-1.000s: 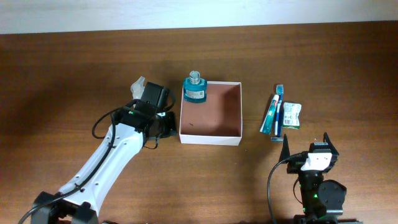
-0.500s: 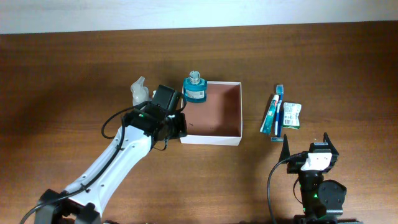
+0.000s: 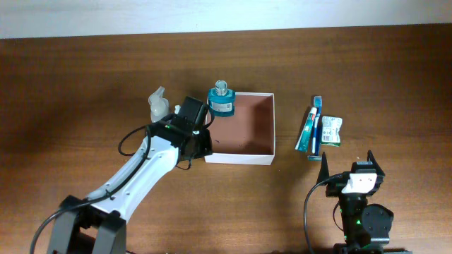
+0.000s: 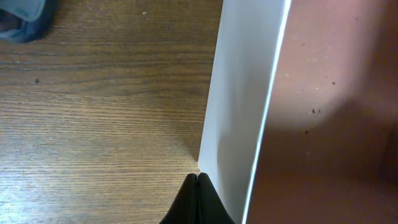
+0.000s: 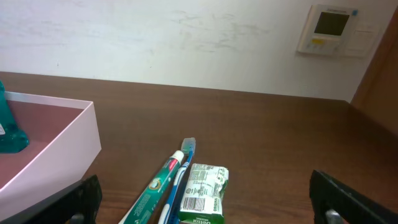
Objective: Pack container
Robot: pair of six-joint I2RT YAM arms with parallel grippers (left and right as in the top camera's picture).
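The container [image 3: 239, 156] could slide or tip, because the left gripper [image 4: 197, 186], shut on nothing, sits against its left wall. It is a shallow square box at the middle of the table [image 3: 85, 77], white-walled, reddish-brown inside, with a teal bottle [image 3: 220, 102] at its far-left corner. To its near right, the right gripper [image 3: 349, 166] gapes empty.
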